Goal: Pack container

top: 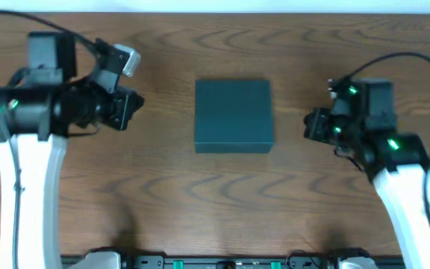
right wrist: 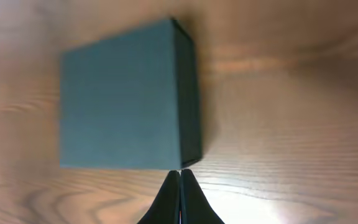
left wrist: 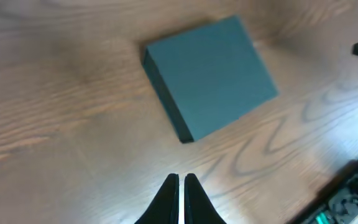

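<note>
The container is a dark teal-green square box, lid closed, lying flat in the middle of the wooden table. It also shows in the left wrist view and in the right wrist view. My left gripper is to the left of the box, apart from it; in its wrist view the fingers are shut and empty. My right gripper is to the right of the box; its fingers are shut and empty, their tips close to the box's edge.
The wooden table extends around the box. A dark rail with green-lit parts runs along the front edge. Cables loop off both arms at the back corners.
</note>
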`<control>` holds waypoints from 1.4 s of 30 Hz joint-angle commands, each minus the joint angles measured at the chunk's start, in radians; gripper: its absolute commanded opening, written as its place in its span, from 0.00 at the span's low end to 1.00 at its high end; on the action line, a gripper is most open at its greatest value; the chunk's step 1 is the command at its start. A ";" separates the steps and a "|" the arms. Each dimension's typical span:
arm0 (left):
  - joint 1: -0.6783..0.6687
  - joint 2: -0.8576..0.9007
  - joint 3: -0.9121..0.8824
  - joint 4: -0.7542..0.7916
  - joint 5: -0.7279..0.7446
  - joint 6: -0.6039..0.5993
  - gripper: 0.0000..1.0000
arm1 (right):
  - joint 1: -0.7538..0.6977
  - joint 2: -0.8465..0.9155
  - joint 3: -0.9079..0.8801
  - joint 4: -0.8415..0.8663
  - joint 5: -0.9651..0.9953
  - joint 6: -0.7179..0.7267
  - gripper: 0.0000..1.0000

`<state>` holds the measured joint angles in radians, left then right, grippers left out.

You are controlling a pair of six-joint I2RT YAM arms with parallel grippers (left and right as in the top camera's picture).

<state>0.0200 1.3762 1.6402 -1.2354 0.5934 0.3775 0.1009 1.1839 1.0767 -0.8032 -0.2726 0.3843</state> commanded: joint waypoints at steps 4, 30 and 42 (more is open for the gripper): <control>0.007 -0.192 -0.018 -0.069 0.075 0.074 0.06 | -0.002 -0.354 0.006 -0.209 0.070 -0.052 0.02; 0.005 -0.540 -0.569 0.118 0.290 0.090 0.95 | -0.002 -0.952 -0.151 -0.603 0.111 0.266 0.99; 0.005 -0.540 -0.569 0.118 0.286 0.090 0.95 | -0.002 -0.952 -0.151 -0.603 0.111 0.266 0.99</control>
<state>0.0246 0.8413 1.0664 -1.1179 0.8654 0.4686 0.1009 0.2371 0.9310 -1.4025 -0.1600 0.6395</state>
